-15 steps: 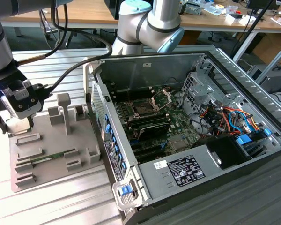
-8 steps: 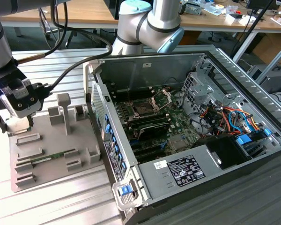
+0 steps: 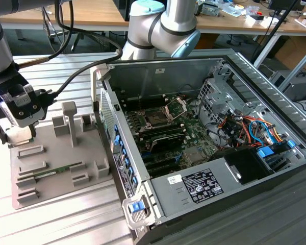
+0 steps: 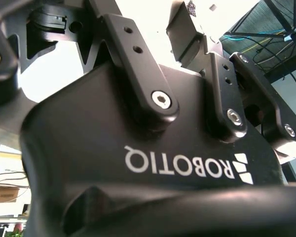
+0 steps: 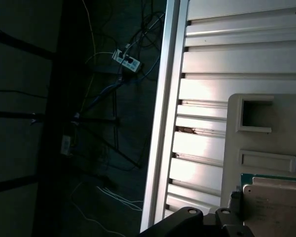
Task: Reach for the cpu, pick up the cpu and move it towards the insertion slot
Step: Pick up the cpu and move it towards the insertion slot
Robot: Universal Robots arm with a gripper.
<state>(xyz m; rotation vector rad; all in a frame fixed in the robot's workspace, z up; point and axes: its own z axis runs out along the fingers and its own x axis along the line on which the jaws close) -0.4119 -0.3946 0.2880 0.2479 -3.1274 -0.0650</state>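
Observation:
In the first wrist view the cpu point(image 5: 275, 206) is held in my gripper above the grey fixture plate point(image 5: 266, 148); it is a pale square chip with a thin coloured rim. A black part of my gripper sits right beside it. In the exterior view my gripper point(image 3: 14, 133) hangs low over that plate's corner point(image 3: 20, 196) at the exterior view's left. The second wrist view looks along the gripper's black body point(image 4: 153, 148). The insertion slot point(image 3: 156, 118) sits on the motherboard inside the open computer case, with its silver frame point(image 3: 176, 106) hinged up.
The grey plate carries a long green memory stick point(image 3: 51, 173) and raised holders point(image 3: 69, 122). The case wall point(image 3: 117, 148) stands between the plate and the motherboard. A black cable point(image 3: 76, 76) runs to my wrist. The ribbed table ends at an edge point(image 5: 160, 123) close to the plate.

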